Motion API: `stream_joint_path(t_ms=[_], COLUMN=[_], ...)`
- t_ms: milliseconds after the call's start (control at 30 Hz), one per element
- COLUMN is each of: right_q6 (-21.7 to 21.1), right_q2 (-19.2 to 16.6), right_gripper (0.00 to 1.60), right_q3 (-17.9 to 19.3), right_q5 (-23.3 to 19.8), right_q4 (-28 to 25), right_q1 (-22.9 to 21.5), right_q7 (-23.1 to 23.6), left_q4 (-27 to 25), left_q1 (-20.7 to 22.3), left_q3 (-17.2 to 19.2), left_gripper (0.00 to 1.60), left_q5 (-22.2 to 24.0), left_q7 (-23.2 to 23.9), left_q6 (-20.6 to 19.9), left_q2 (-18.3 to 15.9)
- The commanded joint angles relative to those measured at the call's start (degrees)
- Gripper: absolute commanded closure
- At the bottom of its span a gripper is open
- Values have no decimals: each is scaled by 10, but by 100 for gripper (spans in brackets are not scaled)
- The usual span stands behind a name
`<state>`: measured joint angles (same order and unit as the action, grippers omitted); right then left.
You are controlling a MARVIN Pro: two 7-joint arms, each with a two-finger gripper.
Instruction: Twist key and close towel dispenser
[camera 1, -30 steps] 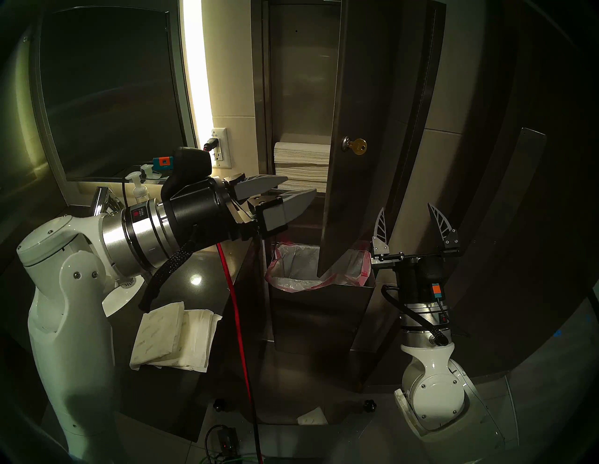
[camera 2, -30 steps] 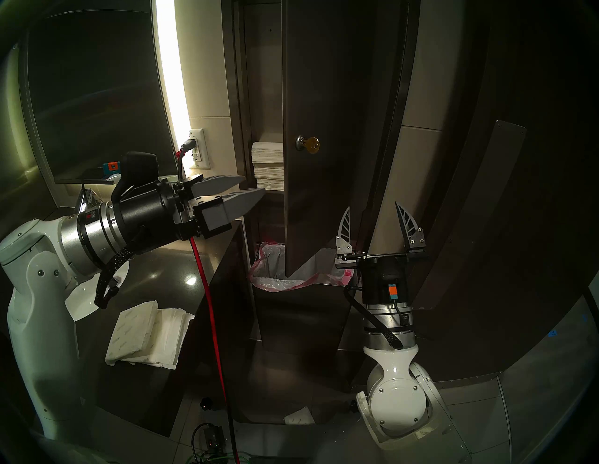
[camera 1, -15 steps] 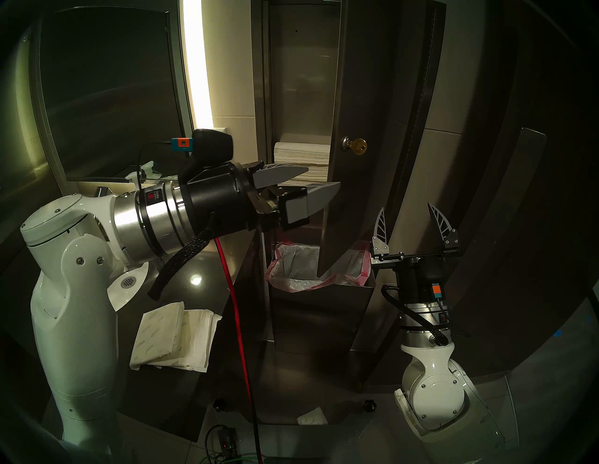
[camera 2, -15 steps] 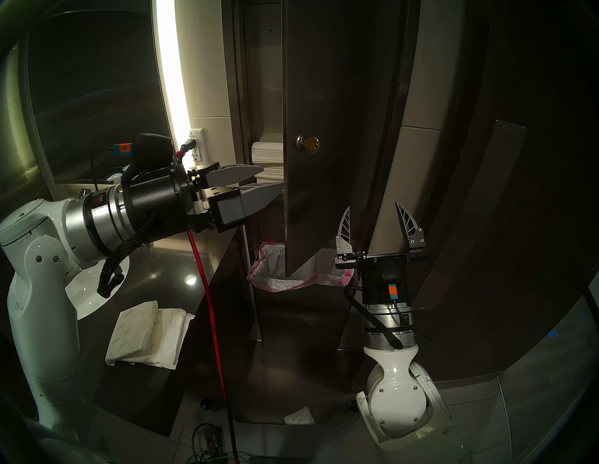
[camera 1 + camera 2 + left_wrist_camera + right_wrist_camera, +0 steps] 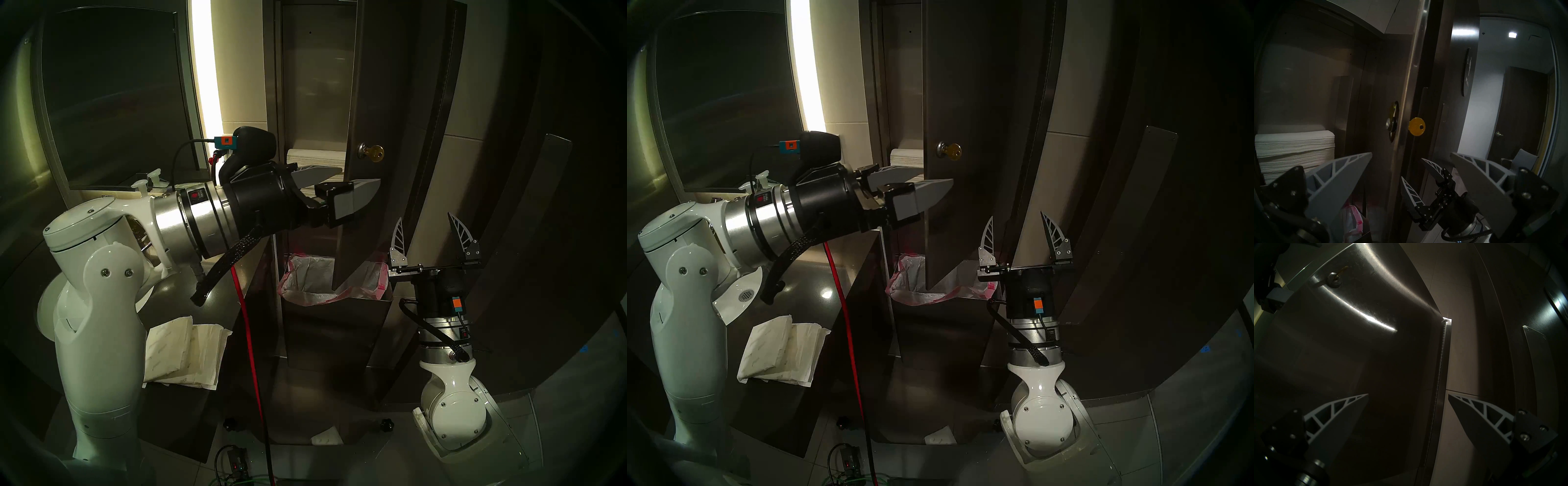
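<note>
Left wrist: key (image 5: pixel 1417 126) in door (image 5: pixel 1403 84)

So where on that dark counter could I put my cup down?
The bare patch of counter between the white sink and the red cable is free. Nearer the front, folded paper towels crowd it, and the left gripper reaches across above toward the dispenser door.

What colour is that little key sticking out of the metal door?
The key is brass-gold, clearest in the left wrist view.
</note>
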<state>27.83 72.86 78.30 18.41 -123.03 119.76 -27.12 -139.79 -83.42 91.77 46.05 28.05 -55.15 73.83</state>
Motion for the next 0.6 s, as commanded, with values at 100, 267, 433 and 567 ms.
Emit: stream_joint_path(t_ms=[100,267,433,567], right_q6=[-1,-1,-2,-2], right_q2=[0,-1,-2,-2], right_gripper=[0,0,0,0], right_q3=[1,1,0,0], right_q5=[0,0,0,0], right_q4=[-8,-8,-8,-8], right_q1=[-2,-3,-3,-3], right_q7=[-1,-1,-2,-3], left_q4=[-2,-2,-2,-2], left_q1=[38,44,44,44], left_q3=[-43,-60,-74,-86], left_gripper=[0,0,0,0], left_q5=[15,16,10,6], left_q7=[-60,-82,-122,-168], left_q6=[2,2,2,2], left_q2=[5,-2,-13,-16])
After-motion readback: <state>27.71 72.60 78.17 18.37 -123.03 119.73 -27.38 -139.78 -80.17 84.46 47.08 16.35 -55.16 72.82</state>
